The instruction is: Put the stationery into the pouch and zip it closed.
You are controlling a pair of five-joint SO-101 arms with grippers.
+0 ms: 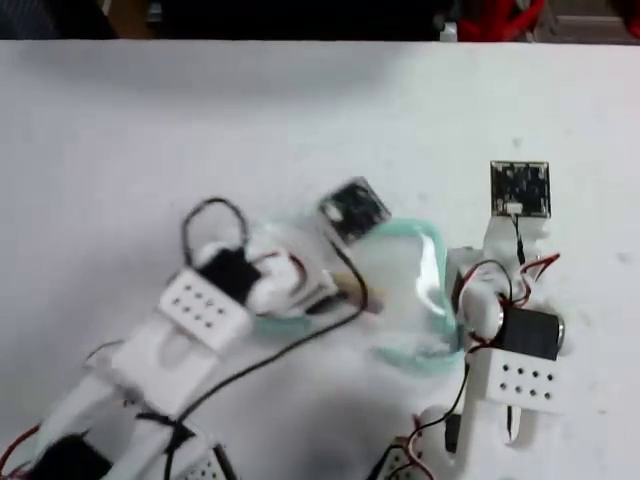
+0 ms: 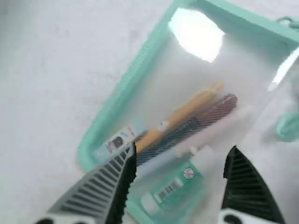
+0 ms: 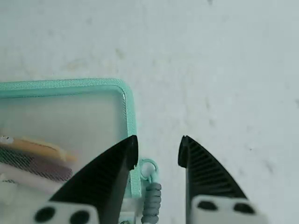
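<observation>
From the high view, the clear pouch (image 1: 420, 250) with its mint-green edging lies on the white table (image 1: 150, 120). The left arm (image 1: 200, 310) stretches over one end of the pouch. The right arm (image 1: 520, 370) stands just beside the opposite end.

In the left wrist view, the left hand (image 2: 182, 151) hangs above the pouch with its two ribbed fingers well apart, gripping nothing. Through the pouch's clear wall, an orange pen (image 2: 187, 112), a dark pen (image 2: 205, 116) and a white pen (image 2: 219, 133) lie side by side along the pouch's length. A green-and-white tube (image 2: 173, 186) lies beside them, under the hand's open gap.

In the right wrist view, the right hand (image 3: 158, 142) sits at a rounded corner of the pouch with its fingers apart. One finger is over the pouch's green edge and the other is over bare table just outside it. The zip pull (image 3: 150, 184), a green ring with a grey ribbed cord, lies at that corner between the two fingers. Neither finger clamps it.
</observation>
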